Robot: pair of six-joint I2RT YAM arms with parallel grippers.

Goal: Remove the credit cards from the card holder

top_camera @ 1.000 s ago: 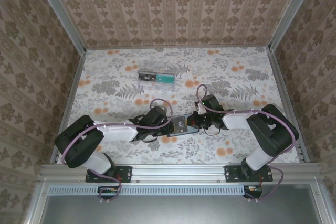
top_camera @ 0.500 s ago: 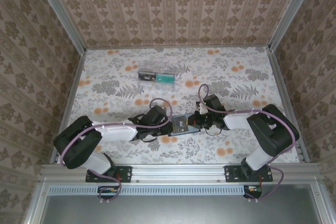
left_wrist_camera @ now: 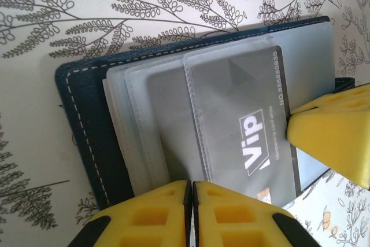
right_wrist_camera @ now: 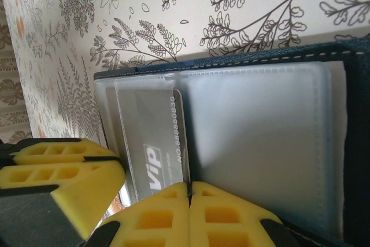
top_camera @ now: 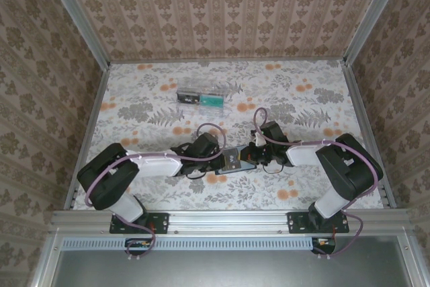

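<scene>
The card holder (top_camera: 232,159) lies open on the table (top_camera: 161,99), just near of centre, lengthwise left to right, its VIP card (left_wrist_camera: 248,125) running near-to-far, near end meeting the clenched left gripper (left_wrist_camera: 191,192), the more tightly clenched right gripper (right_wrist_camera: 189,198) at its near right corner.

This is looking like a robotics lab cell dressed up as a home. Aluminium frame posts (top_camera: 75,15) are running up the upper left and upper right of the frame, holding damask wallpaper panels (top_camera: 222,8). A floral sheet (top_camera: 302,99) is covering the table, and a metal rail (top_camera: 228,218) is spanning the bottom, carrying two robot arms (top_camera: 148,164).
</scene>
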